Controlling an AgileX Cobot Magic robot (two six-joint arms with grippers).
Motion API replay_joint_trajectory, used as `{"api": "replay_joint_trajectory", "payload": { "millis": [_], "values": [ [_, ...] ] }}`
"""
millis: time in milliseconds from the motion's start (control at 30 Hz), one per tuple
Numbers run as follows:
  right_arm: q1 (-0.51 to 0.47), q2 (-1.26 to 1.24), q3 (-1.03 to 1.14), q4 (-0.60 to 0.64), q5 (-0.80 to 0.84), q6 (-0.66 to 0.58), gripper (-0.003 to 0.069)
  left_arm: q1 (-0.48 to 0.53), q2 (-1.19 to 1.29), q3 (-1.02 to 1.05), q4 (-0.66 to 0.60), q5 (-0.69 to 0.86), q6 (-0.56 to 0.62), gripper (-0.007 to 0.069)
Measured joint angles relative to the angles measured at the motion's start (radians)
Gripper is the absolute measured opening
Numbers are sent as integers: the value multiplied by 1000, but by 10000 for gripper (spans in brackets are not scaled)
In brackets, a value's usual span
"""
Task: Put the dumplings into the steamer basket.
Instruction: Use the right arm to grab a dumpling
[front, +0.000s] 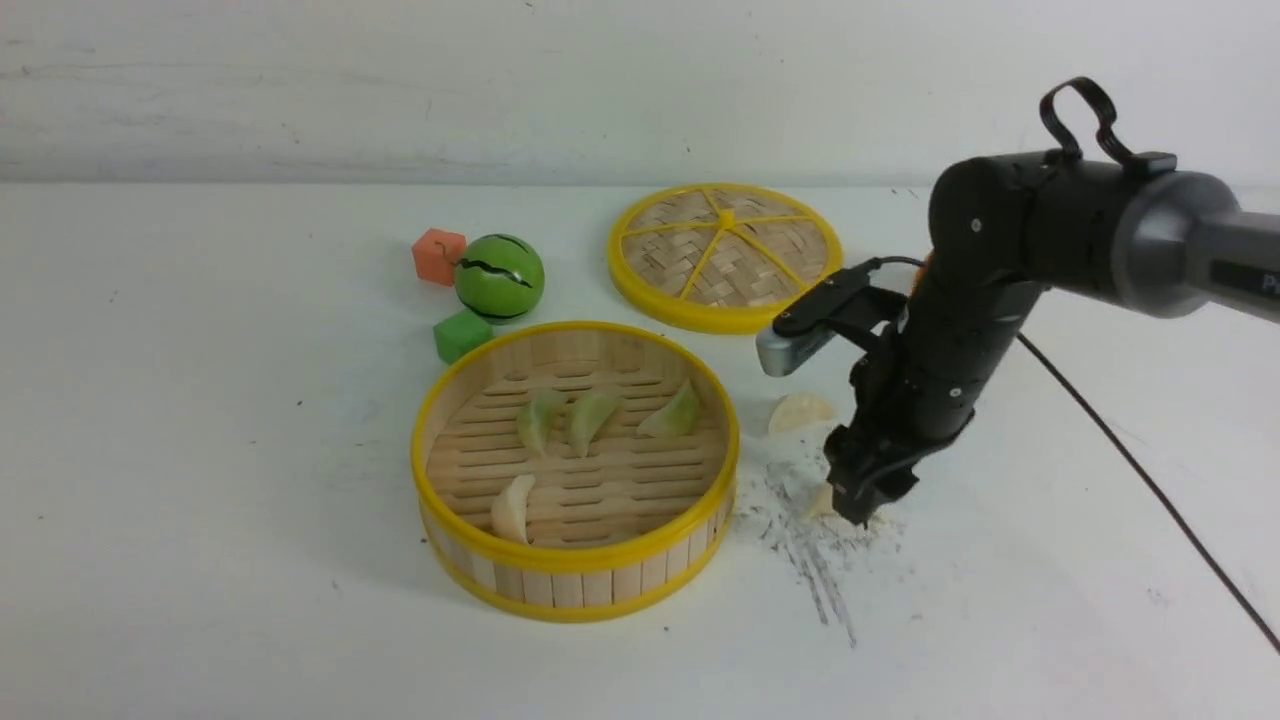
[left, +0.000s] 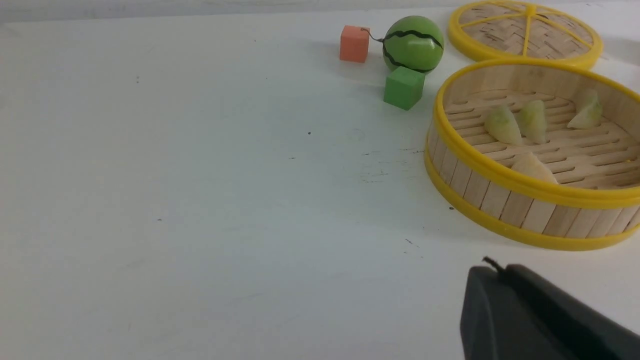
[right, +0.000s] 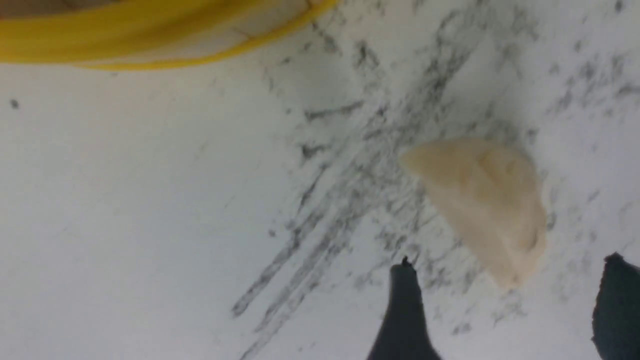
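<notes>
The steamer basket (front: 577, 557) stands mid-table and holds three green dumplings (front: 590, 415) and one cream-white dumpling (front: 513, 508). Two more white dumplings lie on the table right of it, one (front: 800, 410) farther back and one (front: 822, 503) at my right gripper (front: 858, 505). In the right wrist view that dumpling (right: 487, 200) lies on scuffed table, its end between the open gripper's (right: 508, 261) fingers (right: 405, 310), which stand apart from it. My left gripper (left: 492, 270) is shut on nothing, high over bare table in front of the basket (left: 500, 170), and does not show in the front view.
A flat woven yellow-rimmed disc (front: 725, 255) lies behind the basket. A green striped ball (front: 499, 277), an orange cube (front: 438, 256) and a green cube (front: 462, 335) sit at the basket's back left. Black scuff marks (front: 810, 560) cover the table under the right gripper. A cable (front: 1150, 480) trails right.
</notes>
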Motion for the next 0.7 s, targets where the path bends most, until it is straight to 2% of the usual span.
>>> {"api": "replay_joint_trajectory", "payload": {
  "millis": [100, 233, 333, 400, 467, 700],
  "values": [
    [1, 11, 1, 11, -68, -30, 475, 0, 0, 0, 3, 0, 0, 2],
    [1, 43, 1, 30, -79, -38, 456, 0, 0, 0, 5, -1, 0, 4],
    [1, 78, 4, 33, -61, -31, 369, 0, 0, 0, 11, 0, 0, 4],
    [0, 83, 3, 35, -60, -22, 276, 0, 0, 0, 12, 0, 0, 4],
    [-1, 83, 3, 41, -50, -18, 229, 0, 0, 0, 14, 0, 0, 6],
    [-1, 36, 5, 51, 12, 39, 232, 0, 0, 0, 16, 0, 0, 6]
  ]
}}
